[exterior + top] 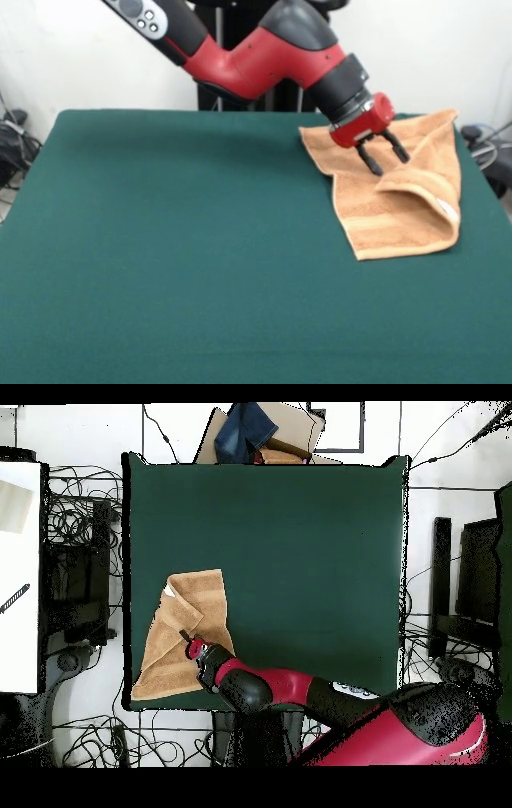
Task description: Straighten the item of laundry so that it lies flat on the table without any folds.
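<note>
Gripper fingers stand apart, the two black tips spread over the middle of the towel and holding nothing. The tips hang just above the cloth, right beside the raised edge of a folded-over flap; whether they touch the fabric cannot be told from either view. The red and black arm slants down to this spot from above.

The towel lies near one corner of the tabletop, close to the side edge, with a far corner reaching almost to the back edge. It is not flat: one part is doubled over onto the rest, making a curved pocket-like fold with a small white label showing at its rim. A woven stripe runs across the near end. In the overhead view the towel reads as an uneven shape, one corner turned in, well clear of the large bare stretch of green.

The step in hand looks like reaching for the folded flap, before any grasp. The next move probably calls for lowering onto the flap's free edge, pinching only that top layer, then drawing it outward, away from the fold line, so the doubled part opens. Catching both layers would likely drag the whole towel instead.
</note>
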Controlling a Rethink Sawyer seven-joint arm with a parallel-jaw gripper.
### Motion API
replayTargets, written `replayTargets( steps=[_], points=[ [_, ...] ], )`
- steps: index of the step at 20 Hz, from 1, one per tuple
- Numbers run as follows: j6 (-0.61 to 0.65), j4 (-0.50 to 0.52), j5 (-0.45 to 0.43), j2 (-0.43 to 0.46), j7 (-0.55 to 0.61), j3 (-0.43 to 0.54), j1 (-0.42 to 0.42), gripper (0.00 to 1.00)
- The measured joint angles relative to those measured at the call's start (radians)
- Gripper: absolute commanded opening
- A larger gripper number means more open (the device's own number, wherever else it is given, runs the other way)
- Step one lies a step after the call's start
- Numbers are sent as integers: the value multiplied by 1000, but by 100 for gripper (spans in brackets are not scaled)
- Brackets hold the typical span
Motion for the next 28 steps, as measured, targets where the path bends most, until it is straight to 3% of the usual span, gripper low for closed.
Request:
replayTargets(
  steps=[8, 19, 28],
  points=[
    [22, 0, 0, 21, 0, 23, -8, 100],
    [26, 9, 25, -100, 0, 20, 95, 100],
    [26, 15, 25, -125, 0, 20, 90, 100]
  ],
)
